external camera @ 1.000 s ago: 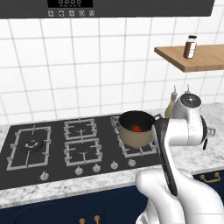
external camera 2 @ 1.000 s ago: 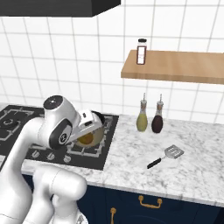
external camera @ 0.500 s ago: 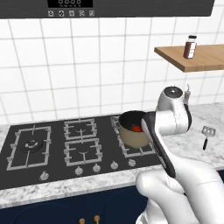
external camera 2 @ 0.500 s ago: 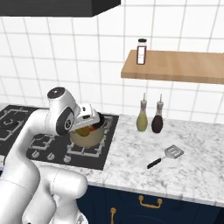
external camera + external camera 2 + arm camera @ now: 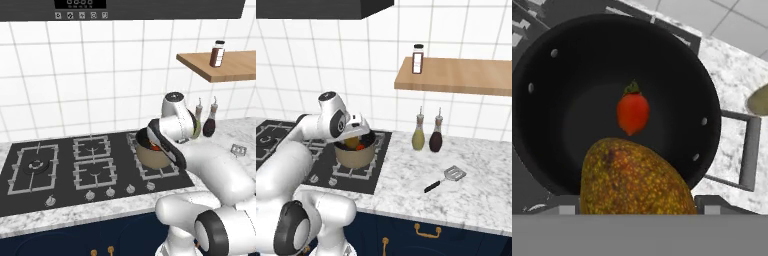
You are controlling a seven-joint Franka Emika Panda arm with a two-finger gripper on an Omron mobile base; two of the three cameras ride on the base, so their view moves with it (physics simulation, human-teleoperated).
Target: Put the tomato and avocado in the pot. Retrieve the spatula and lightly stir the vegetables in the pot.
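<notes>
Pot (image 5: 542,165): round, beige-tan outside, black inside with a dark rim, sitting on the right-hand burner of the black cooktop (image 5: 60,170). Seen in the left base view (image 5: 150,156) and the right base view (image 5: 353,156) as well.

Contents, item one: tomato (image 5: 632,112), small and bright red with a green stem cap, lying on the black floor near the middle of the pot. A red speck of it shows over the rim in the right base view (image 5: 359,147).

Item two: avocado (image 5: 634,182), yellowish-olive and speckled, close under my hand camera between my fingertips, over the near part of the pot's mouth. My gripper (image 5: 358,131) stands wide, about as wide as the avocado; whether its pads are pressing the avocado or have let go, I cannot tell. In the right base view the avocado (image 5: 351,142) appears just above the pot's rim.

Hand view extras: a grey loop handle (image 5: 747,150) on the pot's right side, over marble counter (image 5: 732,75).

Right base view extras: spatula (image 5: 446,179) lying on the counter well apart from the pot; two bottles (image 5: 427,134) by the wall; a jar (image 5: 417,59) on the wooden shelf (image 5: 456,77).

Left base view extras: my arm covers much of the pot.
</notes>
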